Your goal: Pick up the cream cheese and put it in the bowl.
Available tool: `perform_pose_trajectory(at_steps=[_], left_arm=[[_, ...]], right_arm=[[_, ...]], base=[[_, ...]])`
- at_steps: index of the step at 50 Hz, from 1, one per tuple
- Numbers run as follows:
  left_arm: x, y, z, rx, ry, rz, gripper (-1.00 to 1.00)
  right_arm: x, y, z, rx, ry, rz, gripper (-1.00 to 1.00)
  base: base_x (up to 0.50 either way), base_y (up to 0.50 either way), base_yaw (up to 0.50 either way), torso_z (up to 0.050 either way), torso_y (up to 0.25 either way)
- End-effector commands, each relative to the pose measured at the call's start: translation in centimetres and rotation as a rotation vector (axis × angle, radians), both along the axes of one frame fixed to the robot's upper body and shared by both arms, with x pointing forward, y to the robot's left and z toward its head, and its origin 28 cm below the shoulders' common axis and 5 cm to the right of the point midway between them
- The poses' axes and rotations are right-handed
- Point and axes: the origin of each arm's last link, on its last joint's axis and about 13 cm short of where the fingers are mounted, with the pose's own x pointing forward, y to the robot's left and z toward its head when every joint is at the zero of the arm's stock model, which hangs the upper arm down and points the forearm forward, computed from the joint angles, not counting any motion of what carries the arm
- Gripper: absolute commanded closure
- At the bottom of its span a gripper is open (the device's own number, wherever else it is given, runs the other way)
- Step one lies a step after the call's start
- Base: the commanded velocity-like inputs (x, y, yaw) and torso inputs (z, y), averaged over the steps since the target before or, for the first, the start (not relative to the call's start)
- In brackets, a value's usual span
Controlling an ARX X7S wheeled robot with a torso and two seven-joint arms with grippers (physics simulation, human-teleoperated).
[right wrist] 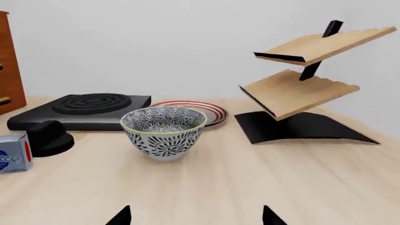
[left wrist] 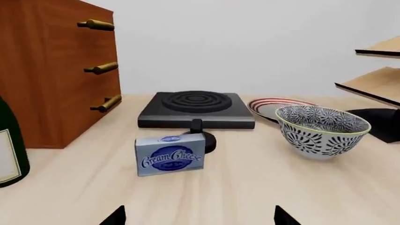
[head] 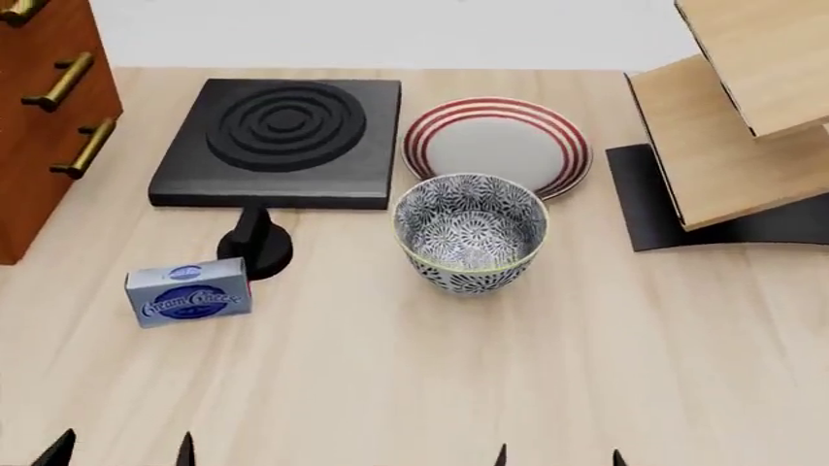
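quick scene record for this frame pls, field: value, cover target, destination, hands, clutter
target: cream cheese, on the table, not held, in front of the stove knob
destination: bowl, upright, nothing visible inside, right of the cream cheese
left hand: open, holds nothing, short of the cream cheese
right hand: open, holds nothing, faces the bowl
clutter: hot plate, red-ringed plate behind the bowl, wooden rack at right, drawer cabinet at left, green bottle
task state: pick not yet begun

Both grippers show only as dark fingertips point(head: 68, 449) at the frame edges; bottle point(left wrist: 11, 145) and cheese point(right wrist: 14, 154) cropped; knob point(left wrist: 201, 136) partly hidden behind the box.
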Motion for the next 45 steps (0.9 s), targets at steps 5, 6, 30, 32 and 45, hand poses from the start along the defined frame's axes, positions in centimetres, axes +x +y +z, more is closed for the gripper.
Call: perform_pose_trajectory(at_steps=[5,6,30,32,45], left_arm=[[-0.1,0.3,0.2,0.004,-0.008,0.008,-1.0],[-0.1,0.3,0.2,0.003,-0.008,0.008,-1.0],[0.2,0.4,0.0,-0.001,-0.001,0.02,-1.0],[0.2,0.4,0.0,-0.001,-0.001,0.021,-1.0],[0.4,-0.7,-0.9,0.011,0.038,0.007,-1.0]], right_arm=[[-0.1,0.0,0.3,0.002,-0.014,-0.01,-1.0],[-0.1,0.0,0.2,0.002,-0.015,-0.009,-1.0],[-0.1,-0.2,0.0,0.017,-0.014,0.007,-1.0],[0.1,-0.2,-0.1,0.013,-0.009,-0.005,-1.0],[0.4,0.3,-0.2,0.023,0.051,0.04,-1.0]], base=[[0.5,0.35,0.0,0.0,0.0],[0.5,0.35,0.0,0.0,0.0],[0.41,0.03,0.0,0.0,0.001],[0.0,0.0,0.0,0.0,0.0],[0.0,0.0,0.0,0.0,0.0]])
